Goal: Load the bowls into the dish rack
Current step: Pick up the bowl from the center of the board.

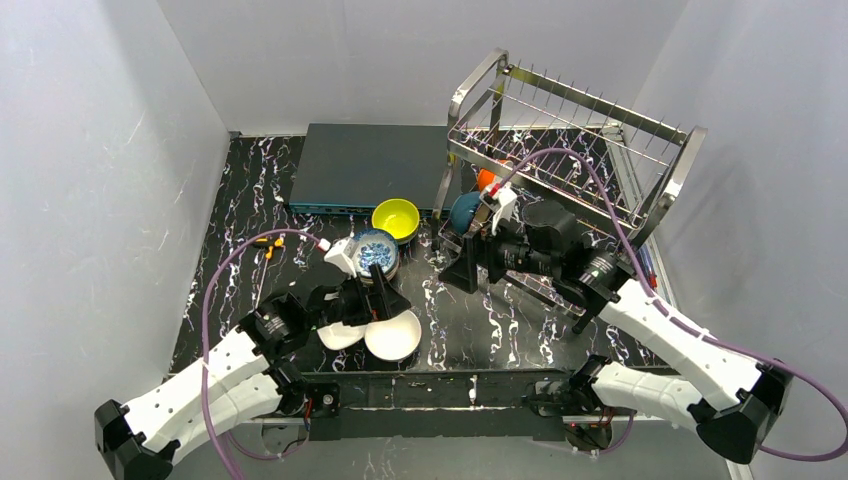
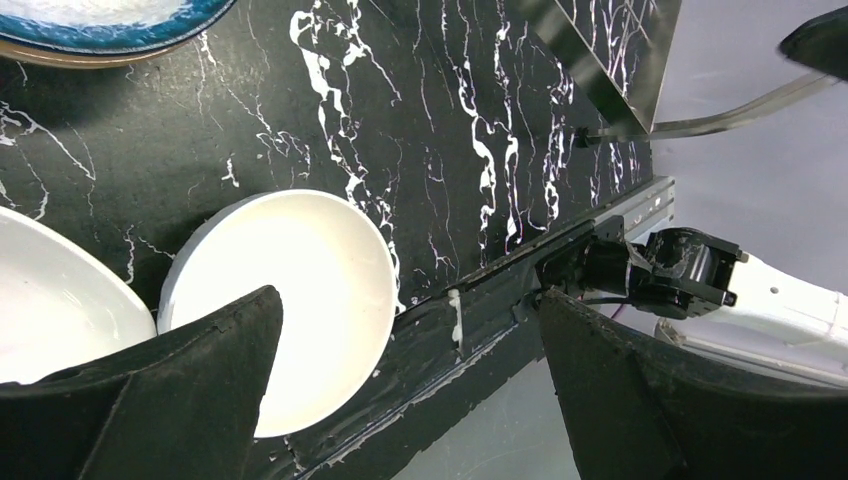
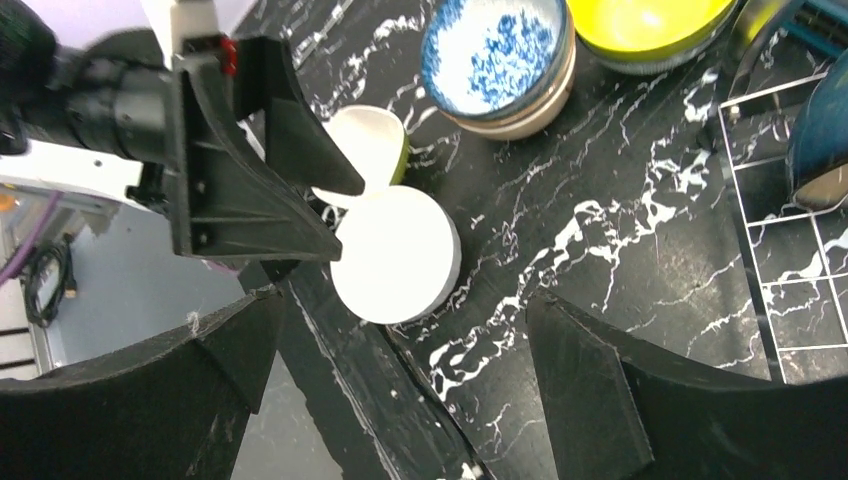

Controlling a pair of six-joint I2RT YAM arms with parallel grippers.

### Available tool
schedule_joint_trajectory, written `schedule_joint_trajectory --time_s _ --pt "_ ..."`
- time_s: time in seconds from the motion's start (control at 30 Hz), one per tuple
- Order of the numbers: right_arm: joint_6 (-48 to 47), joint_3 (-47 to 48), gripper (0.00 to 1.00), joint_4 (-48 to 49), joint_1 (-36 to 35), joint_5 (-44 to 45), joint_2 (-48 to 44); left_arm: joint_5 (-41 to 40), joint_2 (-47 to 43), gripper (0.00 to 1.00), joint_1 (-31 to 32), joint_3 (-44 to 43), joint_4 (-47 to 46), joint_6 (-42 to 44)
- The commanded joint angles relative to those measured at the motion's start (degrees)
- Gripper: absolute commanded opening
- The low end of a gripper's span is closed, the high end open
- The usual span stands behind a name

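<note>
The steel wire dish rack (image 1: 570, 140) stands at the back right. A dark blue bowl (image 1: 465, 210) and an orange bowl (image 1: 487, 179) sit on edge in its lower tier. On the table lie a yellow bowl (image 1: 396, 217), a blue-patterned bowl (image 1: 375, 252) stacked on a tan one, and two white bowls (image 1: 393, 335) (image 1: 340, 335) near the front edge. My left gripper (image 2: 408, 300) is open, one finger over the right white bowl (image 2: 300, 290). My right gripper (image 3: 405, 300) is open and empty above the table, in front of the rack (image 3: 790, 270).
A flat dark grey-blue box (image 1: 365, 165) lies behind the bowls, left of the rack. A small orange-yellow object (image 1: 268, 243) lies at the left. The table's front edge (image 2: 480, 310) runs close under my left gripper. Grey walls close in on three sides.
</note>
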State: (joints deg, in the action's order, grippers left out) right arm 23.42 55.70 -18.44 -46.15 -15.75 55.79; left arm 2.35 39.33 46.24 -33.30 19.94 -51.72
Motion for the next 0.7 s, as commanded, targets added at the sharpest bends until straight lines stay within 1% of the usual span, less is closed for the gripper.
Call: schedule_joint_trajectory --time_s 0.0,0.2,0.37,0.53,0.67 --pt "-5.0 3.2 0.97 -4.4 -0.2 -2.0 3.2 0.1 1.5 0.98 -1.4 -2.4 1.3 0.1" --pt "-6.9 5.9 0.93 -11.5 -0.7 -4.2 9.7 -0.2 1.5 0.98 -3.8 -3.7 2.9 -0.1" --pt "-7.2 4.9 0.91 -12.4 -3.1 -2.5 12.9 -0.2 1.6 0.98 -6.6 -3.6 3.1 -1.9" --pt "-7.0 6.1 0.84 -14.5 -7.5 -0.2 17.9 2.8 3.1 0.98 -10.5 -3.5 3.3 -2.7" --pt "-5.9 4.2 0.83 -12.3 -11.2 1.4 19.9 4.1 3.4 0.98 -12.7 -4.9 5.3 -1.9"
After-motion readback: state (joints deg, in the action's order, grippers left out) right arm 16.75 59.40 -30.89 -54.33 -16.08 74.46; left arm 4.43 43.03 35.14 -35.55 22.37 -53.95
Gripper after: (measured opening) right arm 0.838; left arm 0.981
